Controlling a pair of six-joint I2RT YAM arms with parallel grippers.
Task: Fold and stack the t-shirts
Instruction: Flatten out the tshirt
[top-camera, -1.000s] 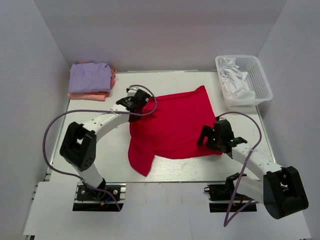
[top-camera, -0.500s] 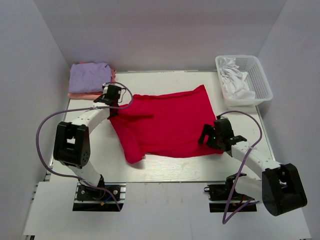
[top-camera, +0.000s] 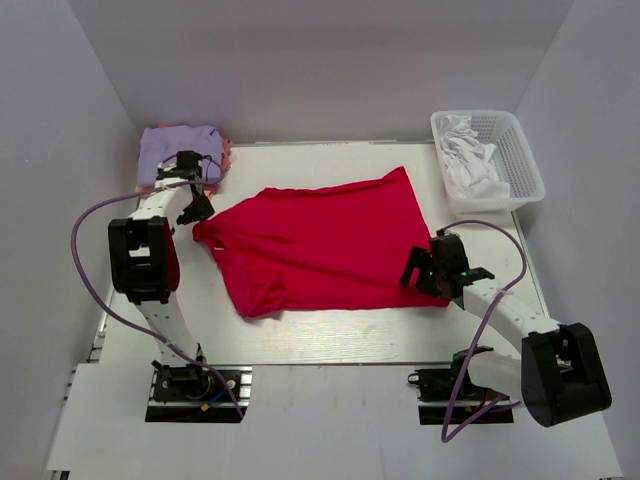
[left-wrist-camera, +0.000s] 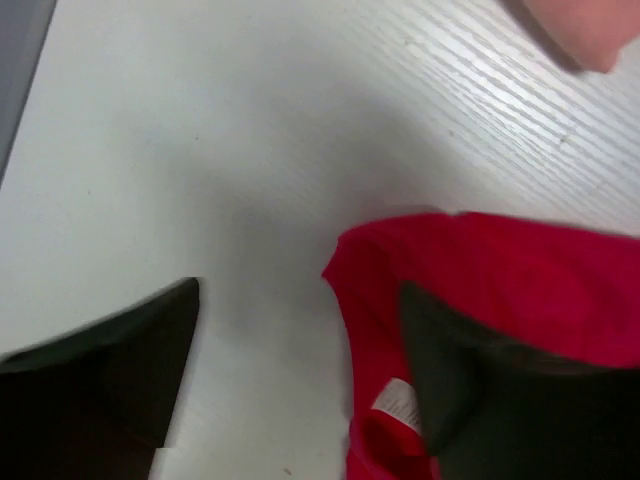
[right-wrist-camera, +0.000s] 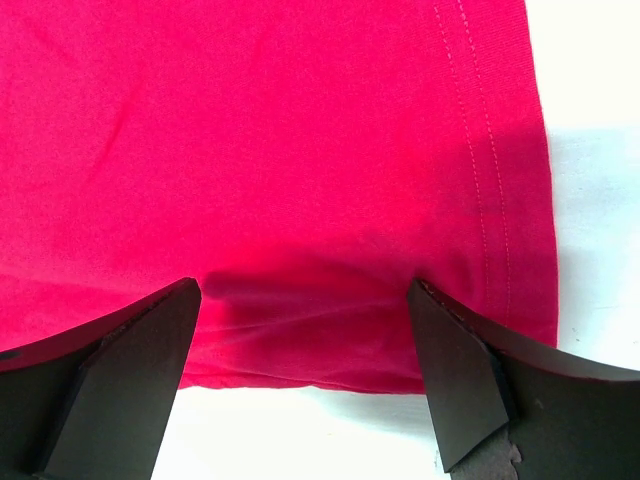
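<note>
A large bright red t-shirt (top-camera: 320, 245) lies spread across the middle of the table. Its left tip sits just beside my left gripper (top-camera: 197, 209). In the left wrist view that gripper (left-wrist-camera: 300, 375) stands open. One finger rests over the red t-shirt's neck edge (left-wrist-camera: 500, 270), where a white label (left-wrist-camera: 398, 405) shows, and bare table lies between the fingers. My right gripper (top-camera: 418, 268) hovers open over the shirt's near right corner, with the red hem (right-wrist-camera: 330, 300) between its wide fingers (right-wrist-camera: 130, 370). A folded lavender t-shirt (top-camera: 175, 155) rests on a salmon-pink one (top-camera: 226, 156) at the back left.
A white lattice basket (top-camera: 528, 160) holding crumpled white cloth (top-camera: 468, 158) stands at the back right. White walls close in the table on three sides. The salmon-pink stack's corner (left-wrist-camera: 590, 30) shows close beyond the left gripper.
My left gripper dragged the red shirt's bunched left part out to the back left, flattening it, then opened and let go. The right arm barely moved.
</note>
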